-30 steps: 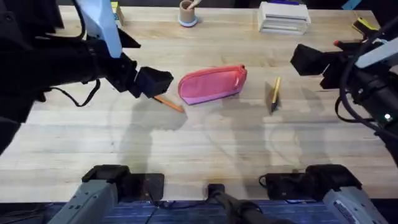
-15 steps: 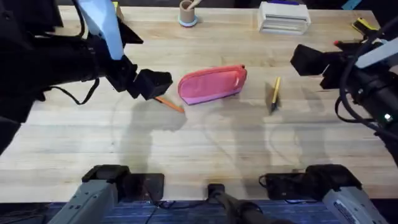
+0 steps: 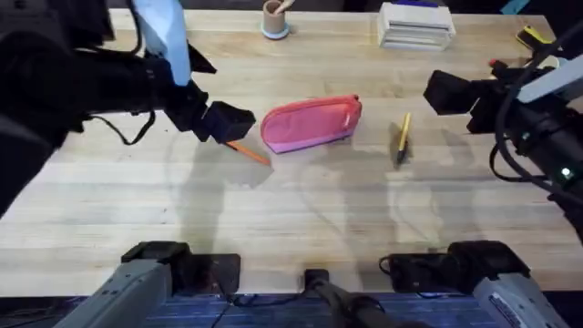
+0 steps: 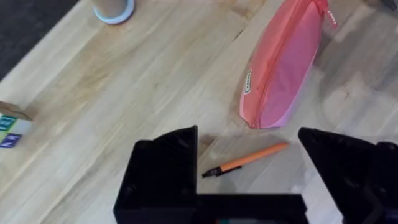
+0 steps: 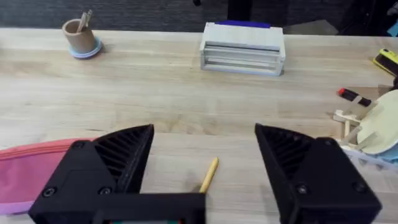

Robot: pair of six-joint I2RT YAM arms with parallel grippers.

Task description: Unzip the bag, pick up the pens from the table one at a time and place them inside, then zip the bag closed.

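Two thin pens on pale plank table (image 3: 301, 196): orange (image 4: 249, 158) between spread left gripper (image 4: 249, 186) fingers, yellow (image 5: 208, 174) under released right gripper (image 5: 202, 180). Soft pink bag (image 3: 311, 123) between them, zipped.

Matt pink cloth bag (image 3: 311, 123), pale smooth wooden table (image 3: 301, 205)

Dark floor (image 5: 155, 15) beyond the far table edge.

Left gripper (image 3: 239, 121) edged right (slightly) — nothing else.
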